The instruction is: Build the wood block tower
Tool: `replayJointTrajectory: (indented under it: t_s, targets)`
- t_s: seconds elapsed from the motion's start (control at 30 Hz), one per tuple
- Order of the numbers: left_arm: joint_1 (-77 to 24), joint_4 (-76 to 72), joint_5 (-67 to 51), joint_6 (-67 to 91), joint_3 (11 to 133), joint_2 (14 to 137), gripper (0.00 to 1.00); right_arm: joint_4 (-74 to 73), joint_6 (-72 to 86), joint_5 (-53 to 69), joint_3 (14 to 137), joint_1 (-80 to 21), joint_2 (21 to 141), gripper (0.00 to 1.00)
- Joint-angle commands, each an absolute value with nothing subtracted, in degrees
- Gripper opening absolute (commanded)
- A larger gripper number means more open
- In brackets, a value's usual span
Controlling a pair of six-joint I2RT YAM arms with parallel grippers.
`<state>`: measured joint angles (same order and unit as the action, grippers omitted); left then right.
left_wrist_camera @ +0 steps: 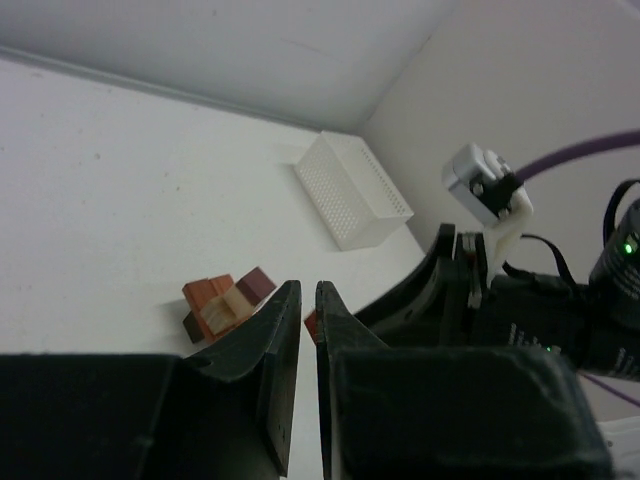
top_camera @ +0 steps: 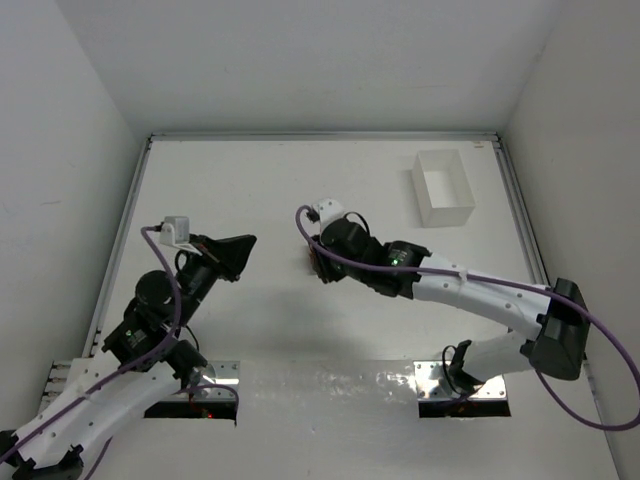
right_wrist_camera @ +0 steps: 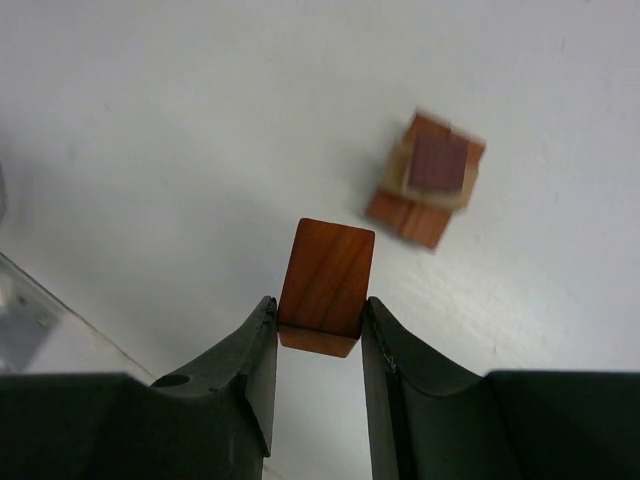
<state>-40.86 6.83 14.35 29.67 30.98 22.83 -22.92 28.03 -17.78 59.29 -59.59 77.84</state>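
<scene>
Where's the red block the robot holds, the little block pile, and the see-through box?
red block (right_wrist_camera: 325, 285): right wrist view, its front face.
block pile (right_wrist_camera: 436, 165): right wrist view, the dark top block.
see-through box (top_camera: 447, 213): top view, its near wall.

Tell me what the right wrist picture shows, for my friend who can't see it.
The black right gripper pinches a reddish-brown block by its sides. Past it, on the white table, sits a small blurry stack of blocks with a dark brown one on top.
</scene>
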Motion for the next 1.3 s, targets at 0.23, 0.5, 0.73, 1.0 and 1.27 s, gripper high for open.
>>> replayJointTrajectory:
  t_s: [0.23, 0.5, 0.73, 1.0, 1.27]
  targets:
    - [-41.3, 15.8, 16.3, 23.3, 41.7, 19.7, 0.11, -27.8, 21.5, -12.5, 79.3, -50.8, 92.2, 0.21]
    - [-41.2, 20.1, 22.7, 20.0, 42.3, 17.4, 0.14, -30.8, 21.6, -9.4, 84.5, -47.0, 97.9, 0.20]
    - [-41.0, 20.3, 22.1, 19.6, 42.1, 17.8, 0.14, -32.9, 21.3, -8.5, 86.9, -46.2, 100.2, 0.20]
    - [-39.4, 19.9, 20.2, 19.5, 41.8, 18.3, 0.14, -35.8, 19.3, -6.9, 88.9, -44.9, 101.4, 0.21]
    - [-37.5, 19.2, 18.3, 19.4, 41.7, 19.0, 0.14, -37.9, 18.0, -6.2, 90.4, -44.2, 103.4, 0.20]
